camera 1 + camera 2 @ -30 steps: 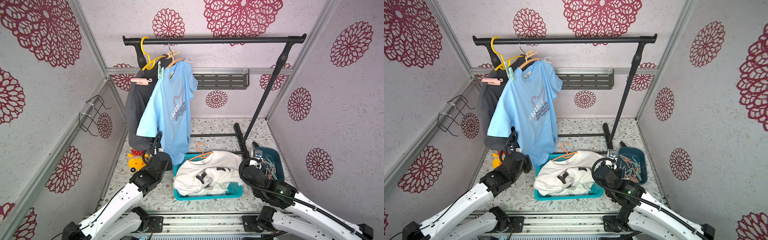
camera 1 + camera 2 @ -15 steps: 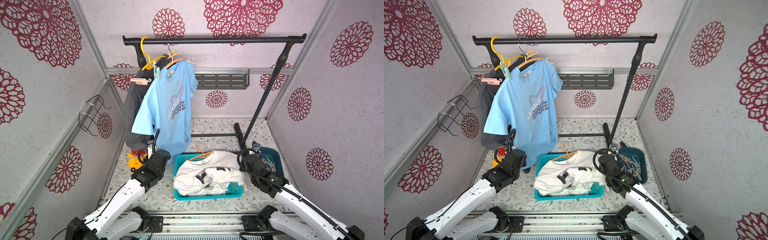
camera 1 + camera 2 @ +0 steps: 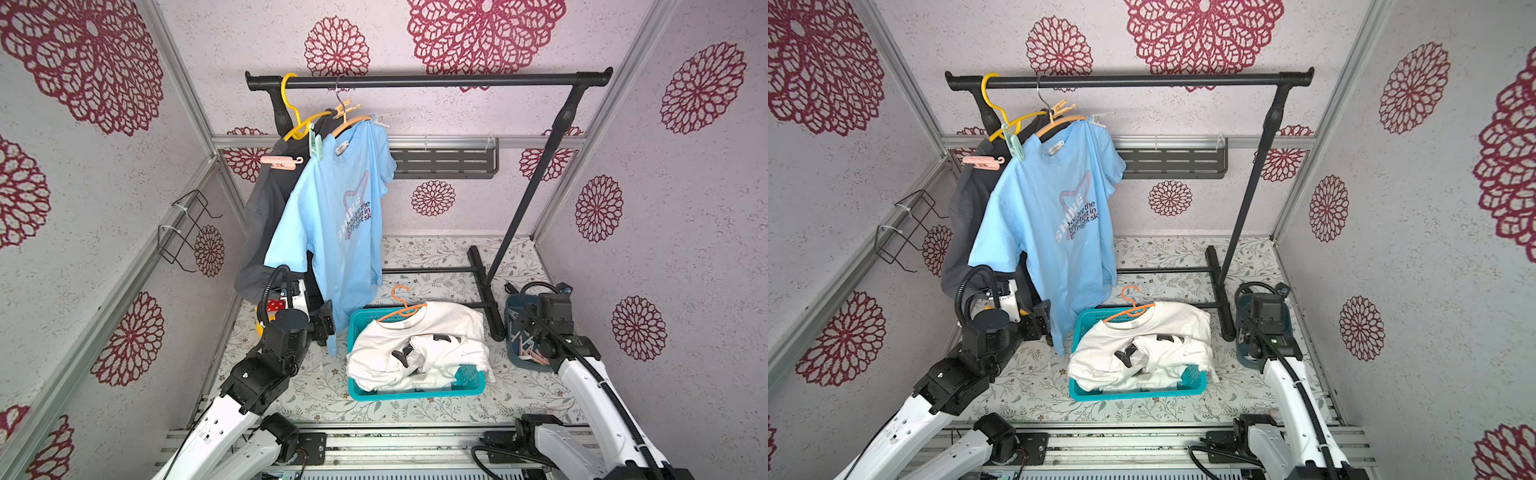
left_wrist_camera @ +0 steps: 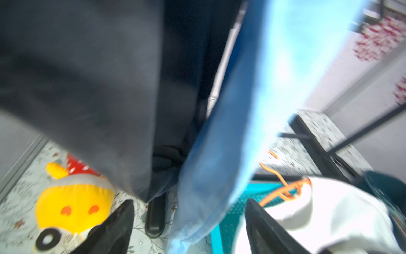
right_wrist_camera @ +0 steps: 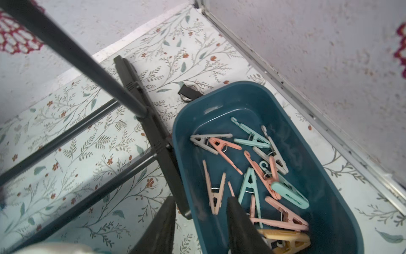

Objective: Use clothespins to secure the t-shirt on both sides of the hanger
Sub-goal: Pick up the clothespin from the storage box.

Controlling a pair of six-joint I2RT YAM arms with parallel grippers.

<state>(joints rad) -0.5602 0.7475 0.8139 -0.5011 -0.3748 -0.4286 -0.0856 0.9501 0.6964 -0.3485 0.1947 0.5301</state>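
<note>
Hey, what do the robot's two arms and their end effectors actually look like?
The left arm and right arm have glossy white shells on the lower links and blocky black joints. A black ribbed cable loops over each wrist. The left end effector and right end effector each have two black, tapered fingers.

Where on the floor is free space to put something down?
Free: the floor strip before the teal basket, and the patch between the rack crossbar and back wall. Crowded: by the plush toy under the shirts, and beside the clothespin bin.
</note>
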